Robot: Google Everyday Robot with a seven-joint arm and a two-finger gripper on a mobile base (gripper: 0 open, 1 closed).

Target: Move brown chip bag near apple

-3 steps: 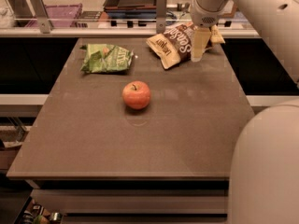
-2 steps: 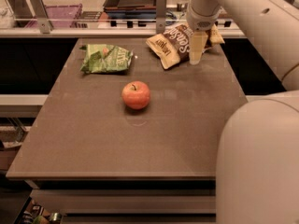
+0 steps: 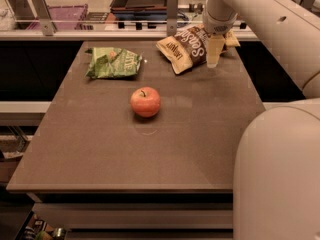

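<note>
Gripper (image 3: 214,54) at the far right of the table (image 3: 150,154), pointing down over the right end of the brown chip bag (image 3: 182,49); whether it is clamped cannot be told. Apple (image 3: 145,101) lies mid-table, apart from the bag.

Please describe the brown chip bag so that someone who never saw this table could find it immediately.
Look at the far right part of the dark table, beyond the apple. There lies the brown chip bag, crinkled, with cream ends and white lettering, the gripper at its right end. Its only neighbour, the green chip bag at the far left, is smaller.
</note>
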